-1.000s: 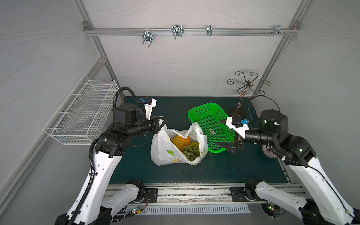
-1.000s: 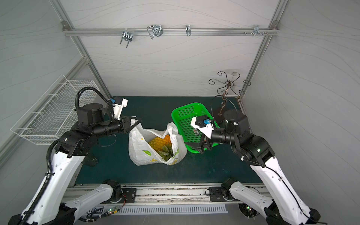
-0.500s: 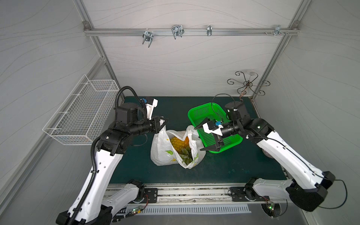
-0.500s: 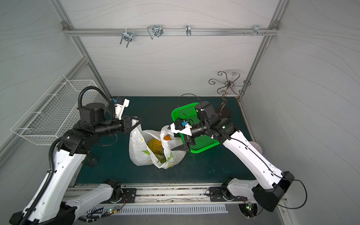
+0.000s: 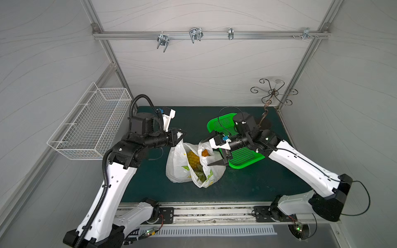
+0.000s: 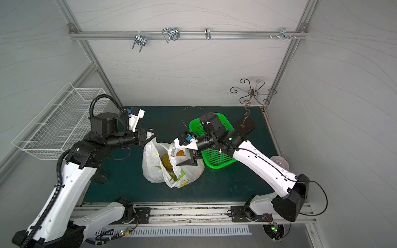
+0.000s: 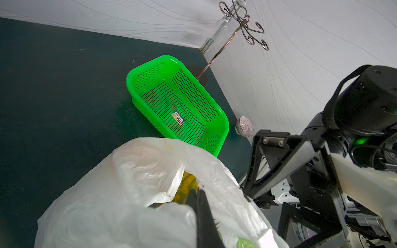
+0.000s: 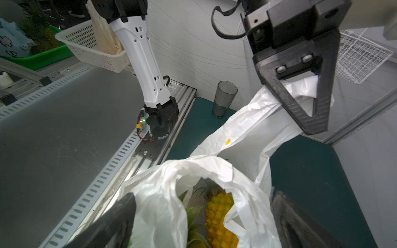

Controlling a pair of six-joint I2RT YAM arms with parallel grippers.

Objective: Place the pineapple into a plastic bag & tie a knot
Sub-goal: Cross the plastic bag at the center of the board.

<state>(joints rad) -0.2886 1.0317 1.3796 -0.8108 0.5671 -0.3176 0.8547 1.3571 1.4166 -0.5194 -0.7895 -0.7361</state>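
Observation:
The white plastic bag [image 5: 176, 169] [image 6: 150, 167] stands on the green mat with its mouth open. The yellow pineapple [image 5: 192, 160] [image 8: 219, 214] lies inside it, leaves toward the front. My left gripper [image 5: 180, 137] [image 6: 151, 135] is shut on the bag's left handle and holds it up taut, as the right wrist view shows [image 8: 311, 103]. My right gripper [image 5: 212, 150] [image 8: 204, 206] is open, its two fingers on either side of the bag's right rim above the pineapple. No knot is in view.
A green perforated tray [image 5: 242, 154] [image 7: 171, 96] sits just right of the bag, under the right arm. A white wire basket [image 5: 92, 126] hangs on the left wall. A curly metal stand [image 5: 272, 94], a small bowl [image 7: 245, 126] and a grey tumbler [image 8: 224, 98] stand at the mat's edges.
My right arm has swung left from beside the green tray to the bag, jaws open throughout. The left gripper kept its hold on the handle and barely moved.

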